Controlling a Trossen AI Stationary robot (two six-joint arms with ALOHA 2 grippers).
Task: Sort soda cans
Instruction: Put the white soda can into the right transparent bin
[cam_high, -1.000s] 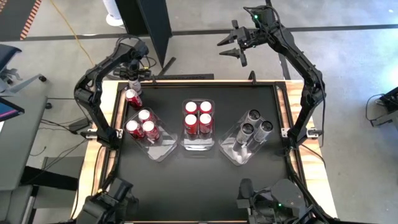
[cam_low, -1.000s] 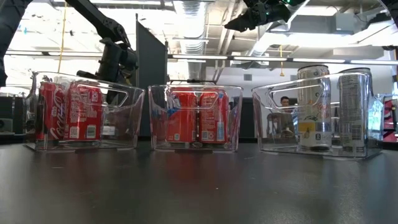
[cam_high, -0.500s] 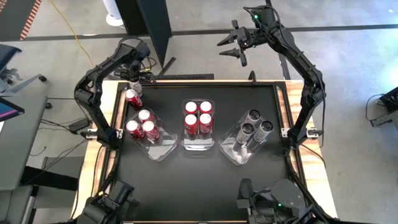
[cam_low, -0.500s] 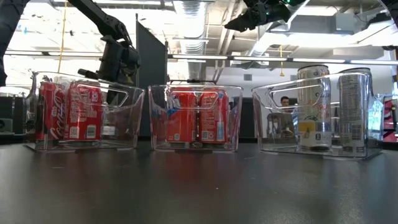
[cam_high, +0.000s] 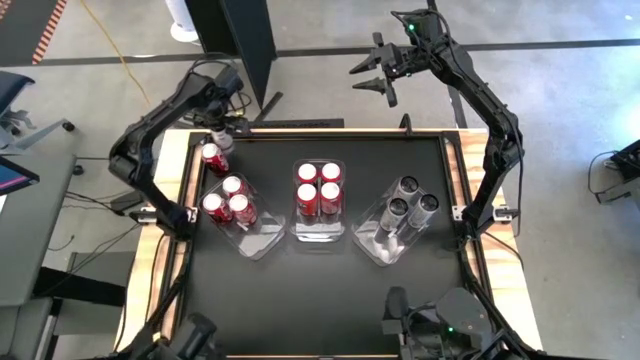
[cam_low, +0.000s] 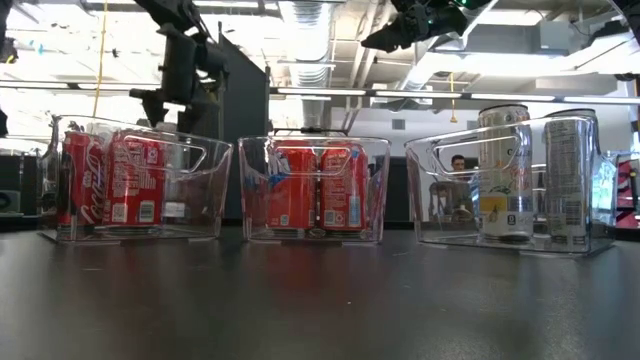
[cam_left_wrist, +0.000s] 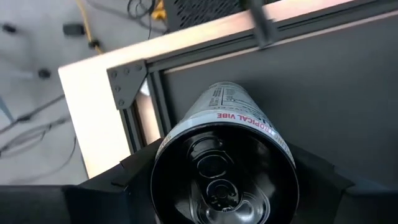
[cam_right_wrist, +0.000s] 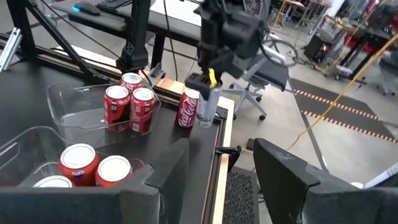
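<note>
Fingers of the left gripper (cam_high: 217, 130) are clamped on a silver can (cam_left_wrist: 224, 155), one dark finger on each side of its body. The can is upright between them, and the left wrist view looks straight onto its end. Below the fingers lies the far left corner of the black table (cam_high: 320, 300), where the metal frame meets the pale wooden edge. Whether the can's base is clear of the surface cannot be told.

Just beside the held can, on the side nearer the bins, a lone red can (cam_high: 213, 158) stands upright on the table, close to the can but apart from the fingers. Past it is the left bin (cam_high: 262, 240) with three red cans (cam_high: 228, 200) upright inside. Farther from the left fingers, the middle bin (cam_high: 320, 232) holds four red cans (cam_high: 320, 185). The right bin (cam_high: 372, 245), farthest from them, holds three silver cans (cam_high: 408, 200).

The right gripper (cam_high: 378, 80) hangs high beyond the table's far edge, well away from every can. Its fingers (cam_right_wrist: 165, 180) are spread apart with nothing between them.
</note>
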